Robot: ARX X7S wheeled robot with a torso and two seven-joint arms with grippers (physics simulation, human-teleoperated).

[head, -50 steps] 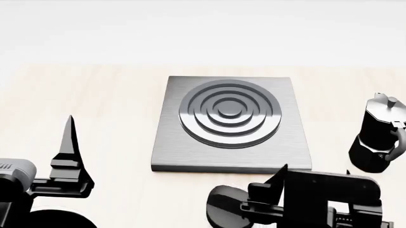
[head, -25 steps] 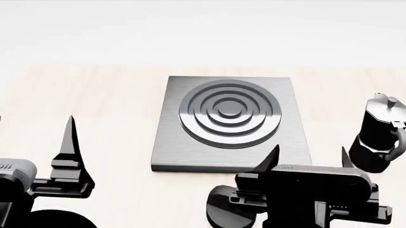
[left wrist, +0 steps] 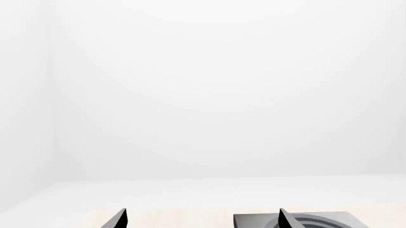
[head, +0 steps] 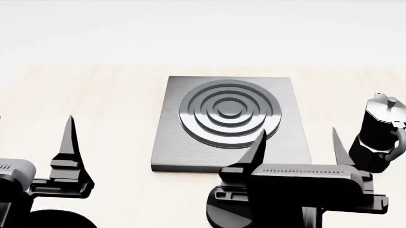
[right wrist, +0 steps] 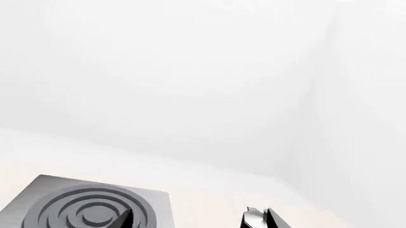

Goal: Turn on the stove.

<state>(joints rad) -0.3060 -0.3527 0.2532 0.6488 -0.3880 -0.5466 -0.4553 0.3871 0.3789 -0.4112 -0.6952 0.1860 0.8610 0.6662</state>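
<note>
A: Left wrist view, setting: blank white walls, a pale wood table (left wrist: 190,216) at the far edge. Item: the stove (left wrist: 304,221), the far part of its grey slab, with part of the ringed burner. Item: left tool (left wrist: 201,219), two dark tips spread wide with bare table between them. Released, holding nothing, touching nothing.

B: Hazards there?

A: None likely; that arm sits well off from the slab.

B: Head view?

A: Setting: same table (head: 95,95) under a white backdrop. Item: stove (head: 231,123), centre, flat, ringed burner raised. Its knob is partly visible at the near edge; the right arm's body covers the rest. Item: right tool (head: 295,142), tips parted wide, one over the slab's near corner, the other close beside a black moka pot (head: 381,137). Empty. Contact with the slab cannot be told. Item: left tool (head: 66,142), one tip visible, low at the left, clear of everything. Item: that knob, black and round, partly hidden under the right arm.

B: Risks?

A: Judged: the outer tip could clip the pot and tip it if the arm swings outward. Reaching for a partly hidden knob, the wide jaws may miss or press on the slab.

B: Right wrist view?

A: Setting: white walls, table strip. Items: stove (right wrist: 89,206), pot top (right wrist: 254,218). The right tool shows only dark slivers here, gripping nothing.
</note>
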